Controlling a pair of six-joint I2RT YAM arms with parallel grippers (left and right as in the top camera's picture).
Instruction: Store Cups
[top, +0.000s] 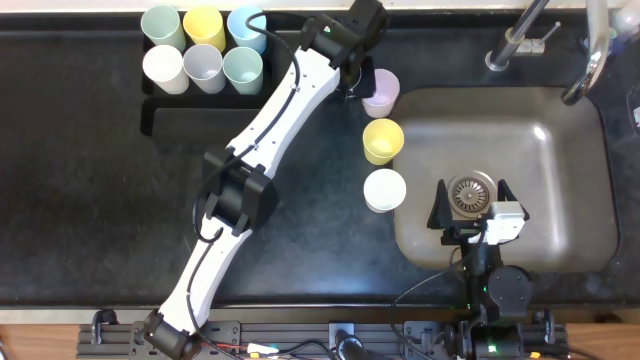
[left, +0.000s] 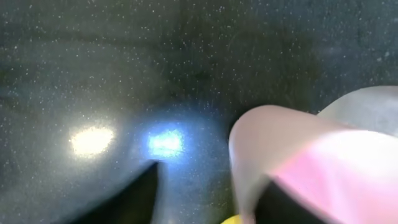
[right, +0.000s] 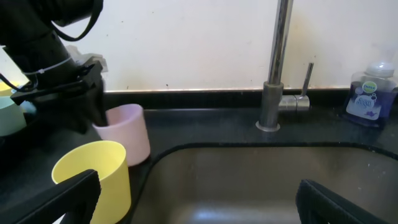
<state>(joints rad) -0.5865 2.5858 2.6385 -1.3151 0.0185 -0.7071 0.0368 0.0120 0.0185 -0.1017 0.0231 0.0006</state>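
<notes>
No text can be read for certain. The one printed surface is the label on the blue soap bottle (right: 371, 93), which stands on the counter (right: 205, 121) near the faucet (right: 277, 62): a pale label with a small green mark and lettering too small to make out

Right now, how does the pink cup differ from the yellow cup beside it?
The pink cup stands farther back, toward the wall; the yellow cup stands nearer the arms' bases. The left claw is right at the pink cup's rim; nothing is at the yellow cup. Colour aside, both stand upright, mouths up, on the dark counter beside the sink.
</notes>
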